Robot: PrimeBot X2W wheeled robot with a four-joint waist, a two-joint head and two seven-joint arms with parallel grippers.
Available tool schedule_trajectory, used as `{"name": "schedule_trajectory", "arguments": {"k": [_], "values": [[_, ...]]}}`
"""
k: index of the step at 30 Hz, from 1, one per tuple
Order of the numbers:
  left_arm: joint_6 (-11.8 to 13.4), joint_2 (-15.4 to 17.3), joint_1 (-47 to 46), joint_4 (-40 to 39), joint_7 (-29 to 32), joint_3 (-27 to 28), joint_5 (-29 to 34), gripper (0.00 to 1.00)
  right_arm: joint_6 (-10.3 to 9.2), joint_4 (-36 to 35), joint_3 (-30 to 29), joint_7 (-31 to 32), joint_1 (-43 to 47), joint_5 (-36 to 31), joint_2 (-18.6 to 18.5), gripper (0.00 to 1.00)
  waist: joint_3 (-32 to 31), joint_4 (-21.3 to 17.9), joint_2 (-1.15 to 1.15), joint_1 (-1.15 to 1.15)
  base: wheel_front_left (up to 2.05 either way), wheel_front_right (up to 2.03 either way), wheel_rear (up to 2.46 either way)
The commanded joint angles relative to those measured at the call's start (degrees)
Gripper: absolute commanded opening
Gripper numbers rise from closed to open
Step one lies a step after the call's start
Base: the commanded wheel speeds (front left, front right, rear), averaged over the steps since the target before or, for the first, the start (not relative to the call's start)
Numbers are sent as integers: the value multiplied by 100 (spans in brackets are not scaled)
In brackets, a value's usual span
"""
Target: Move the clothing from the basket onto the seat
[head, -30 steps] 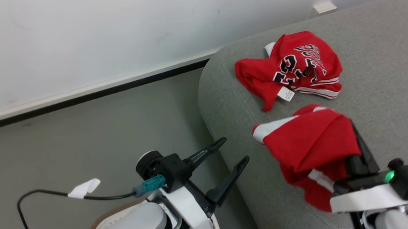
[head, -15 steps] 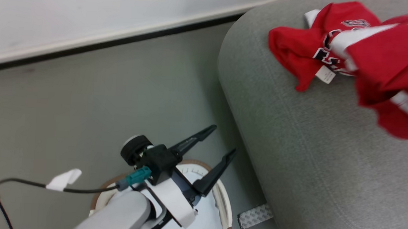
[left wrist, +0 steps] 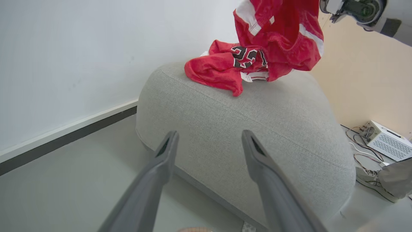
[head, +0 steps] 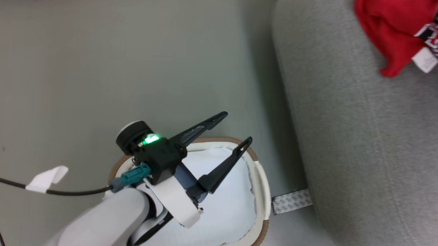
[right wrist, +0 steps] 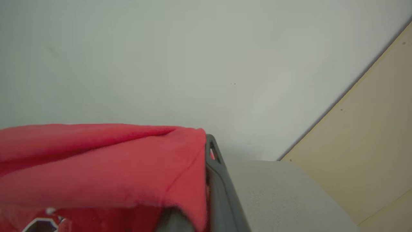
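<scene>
Two soft red jersey garments, one seat, one basket, two tools.

1. Crumpled red jersey with black-and-white numerals and small white tag [head: 392,31]: lies on the large light-grey woven upholstered seat [head: 371,146], near a rounded corner.
2. Bunched red garment with white stripes [left wrist: 283,35]: hangs over the seat close to item 1; whether they touch is unclear. It is carried by the right tool [right wrist: 208,146], whose fingers are closed on a fold, with cloth draped over one finger.
3. Rounded white plastic basket with brown rim [head: 263,200]: stands on the grey floor [head: 95,56] near the seat's base. Its visible interior reads plain white.
4. Left tool [head: 237,127]: fingers spread wide, holding nothing, poised above the basket.

Step in hand, as judged: setting item 2 down.

Handling notes:
- Lower until the hanging hem rests on the cushion before letting go.
- Choose a spot well in from the rounded edge, where loose cloth could slide off.
- Open fully, then lift straight away, since the draped fold may snag on the finger.
</scene>
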Motion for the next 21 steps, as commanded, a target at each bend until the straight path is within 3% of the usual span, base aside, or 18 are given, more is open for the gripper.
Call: {"name": "schedule_trajectory", "arguments": {"k": [1,7,10,12,15,17,20,21], "values": [[-13,47,-72,-24,-36,24,12,100,-15,99,29,34,-86,-42,-8,0,183,178,-1,-1,0,0,0],[-17,-4,-122,54,-116,73,-65,100,-15,1317,354,689,-286,-416,49,0,287,410,-1,-1,0,0,0],[-30,-46,-140,106,-152,62,-77,100,-15,1813,456,1133,-356,-298,111,0,255,493,-1,-1,0,0,0],[-25,-66,-168,130,-176,76,-74,100,-15,1981,479,1202,-388,-261,101,11,234,538,-1,-1,0,0,0],[-14,-83,-152,180,-200,106,-92,100,-15,2123,555,1213,-407,-259,134,16,173,557,-1,-1,0,0,0],[-15,-106,-114,235,-202,111,-112,100,-15,2175,603,1213,-426,-261,142,27,93,545,-1,-1,0,0,0],[-19,-163,-27,347,-239,107,-158,100,-15,2303,704,1262,-386,-215,175,31,-118,521,-1,-1,0,0,0],[-20,-187,12,389,-248,114,-186,100,-15,2338,765,1306,-360,-187,195,50,-216,510,-1,-1,0,0,0]]}}
